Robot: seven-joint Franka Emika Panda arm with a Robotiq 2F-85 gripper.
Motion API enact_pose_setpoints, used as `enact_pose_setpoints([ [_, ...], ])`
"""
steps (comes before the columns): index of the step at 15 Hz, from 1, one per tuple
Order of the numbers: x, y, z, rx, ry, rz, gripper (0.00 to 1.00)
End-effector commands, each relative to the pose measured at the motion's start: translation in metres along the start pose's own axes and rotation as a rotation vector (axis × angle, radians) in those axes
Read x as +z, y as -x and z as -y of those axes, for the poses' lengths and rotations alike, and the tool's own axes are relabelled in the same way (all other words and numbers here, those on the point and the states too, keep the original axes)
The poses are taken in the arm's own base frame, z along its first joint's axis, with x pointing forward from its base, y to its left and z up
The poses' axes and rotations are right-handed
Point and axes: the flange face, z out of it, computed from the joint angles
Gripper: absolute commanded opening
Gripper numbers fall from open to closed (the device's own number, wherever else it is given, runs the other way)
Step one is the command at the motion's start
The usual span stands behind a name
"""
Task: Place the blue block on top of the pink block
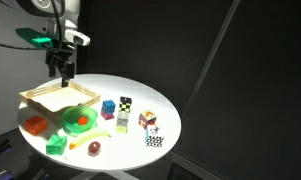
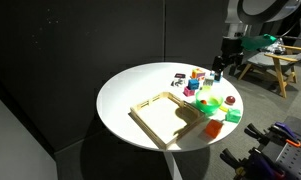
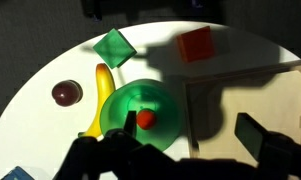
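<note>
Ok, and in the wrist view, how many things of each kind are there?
blocks: 3 (green block, orange block, blue block cut off at the edge)
banana: 1
dark red ball: 1
green bowl: 1
small red thing in the bowl: 1
wooden tray: 1
Total: 8

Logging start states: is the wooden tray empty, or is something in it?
Empty: in both exterior views the wooden tray shows only bare floor inside its rim, with nothing lying in it.
</note>
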Motion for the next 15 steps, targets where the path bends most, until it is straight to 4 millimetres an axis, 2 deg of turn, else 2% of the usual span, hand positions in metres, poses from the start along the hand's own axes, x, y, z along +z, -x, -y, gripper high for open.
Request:
enact_pose_setpoints([
  [1,-0.016,0.018,0.002,-0.044,-0.010,-0.032,1.00],
  [11,-0.039,0.041,0.008,-0.046,-0.007,-0.090,1.00],
  [12,-0.033,0.032,0.010,-0.050,-0.006,-0.081,1.00],
  [15,-0.033,0.032,0.010,-0.051,-0.006,-0.080,1.00],
])
